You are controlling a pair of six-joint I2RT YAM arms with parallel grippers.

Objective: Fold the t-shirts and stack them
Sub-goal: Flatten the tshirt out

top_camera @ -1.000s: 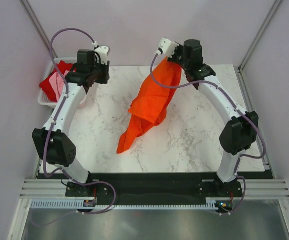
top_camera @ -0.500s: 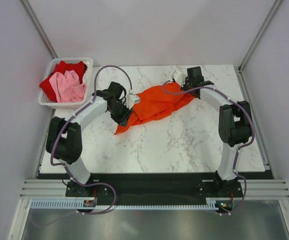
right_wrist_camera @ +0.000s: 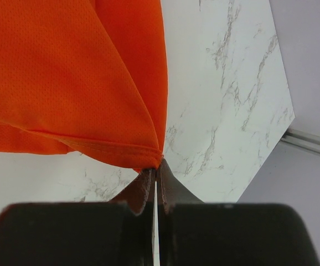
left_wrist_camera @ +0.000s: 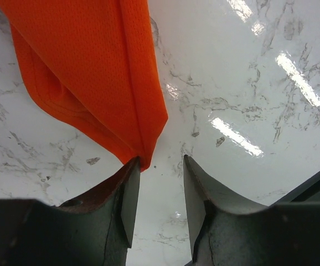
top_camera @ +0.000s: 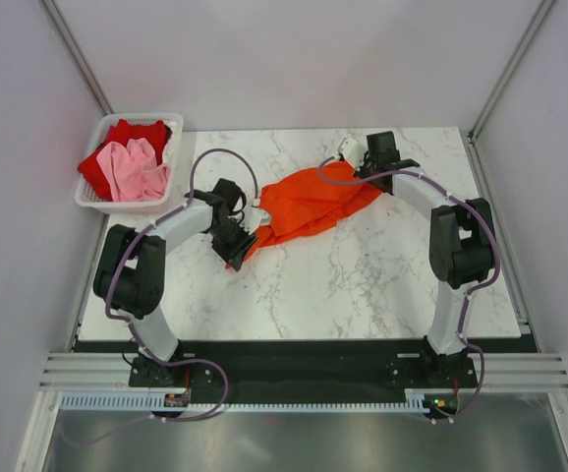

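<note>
The orange shirt lies on the marble counter, bunched into a long band that runs from the far right down toward the middle. The overhead view alone shows this whole spread. It also shows the white basket at the far left corner, on the marble, holding the red shirt with the pink shirt heaped on top of it.

The left end effector sits low at the shirt's narrow near tip. From above it hides the tip, and the gap between its fingers cannot be read. Its own camera settles this: the two fingers stand apart with bare marble between them, so it grips nothing. The pointed corner of the orange cloth ends right at the inner edge of one finger, and the other finger is clear of the cloth.

The right end effector is at the shirt's far end. From above only the arm over the cloth shows. Its wrist camera shows the fingers pressed together, pinching the stitched hem at a corner of the orange shirt, with the fabric fanning away from that pinch across the counter away from the counter's angled edge.
</note>
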